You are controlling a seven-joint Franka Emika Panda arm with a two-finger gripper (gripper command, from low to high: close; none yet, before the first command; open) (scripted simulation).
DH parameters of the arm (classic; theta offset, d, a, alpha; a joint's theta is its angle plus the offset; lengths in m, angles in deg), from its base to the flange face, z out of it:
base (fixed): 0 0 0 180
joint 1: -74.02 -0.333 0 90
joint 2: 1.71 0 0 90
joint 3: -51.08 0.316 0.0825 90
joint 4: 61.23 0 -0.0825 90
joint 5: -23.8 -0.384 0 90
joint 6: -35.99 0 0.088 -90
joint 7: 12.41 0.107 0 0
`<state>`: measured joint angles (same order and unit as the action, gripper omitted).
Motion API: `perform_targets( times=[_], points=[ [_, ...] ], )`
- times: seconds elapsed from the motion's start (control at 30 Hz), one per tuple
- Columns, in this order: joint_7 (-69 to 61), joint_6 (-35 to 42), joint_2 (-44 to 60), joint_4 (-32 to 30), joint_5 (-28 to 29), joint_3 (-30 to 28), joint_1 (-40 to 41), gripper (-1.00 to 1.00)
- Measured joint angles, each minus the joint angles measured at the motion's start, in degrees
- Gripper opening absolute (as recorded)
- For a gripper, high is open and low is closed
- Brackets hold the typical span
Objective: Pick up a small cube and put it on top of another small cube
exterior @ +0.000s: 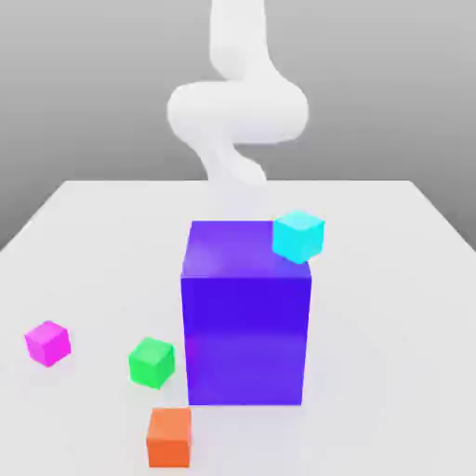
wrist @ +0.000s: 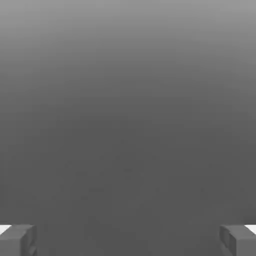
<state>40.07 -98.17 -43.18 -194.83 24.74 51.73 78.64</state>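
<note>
Several small cubes lie around a tall blue-purple block on the white table. A cyan cube sits at the block's top far corner, toward the exterior view's right; whether it rests on the block or stands behind it I cannot tell. A magenta cube, a green cube and an orange cube lie on the table toward the exterior view's left and front. My white arm rises behind the block. In the hand view my gripper is open, its grey fingertips far apart with nothing between them, facing plain grey background.
The tall block stands in the middle of the table, between the arm and the three low cubes. Bare tabletop stretches on the exterior view's right of the block and behind it.
</note>
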Motion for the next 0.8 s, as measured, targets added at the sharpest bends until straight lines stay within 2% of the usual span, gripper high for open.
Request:
perform_targets(
  times=[0.3, 0.57, 0.8],
  points=[
    [24.3, -8.7, 15.9, -6.6, 3.5, 1.0, 15.9, 0.0],
    [45.0, -16.2, 29.8, -12.4, 5.9, -1.7, 26.7, 0.0],
    [59.6, -23.1, 41.8, -17.5, 3.0, -6.0, 34.8, 0.0]
  ],
)
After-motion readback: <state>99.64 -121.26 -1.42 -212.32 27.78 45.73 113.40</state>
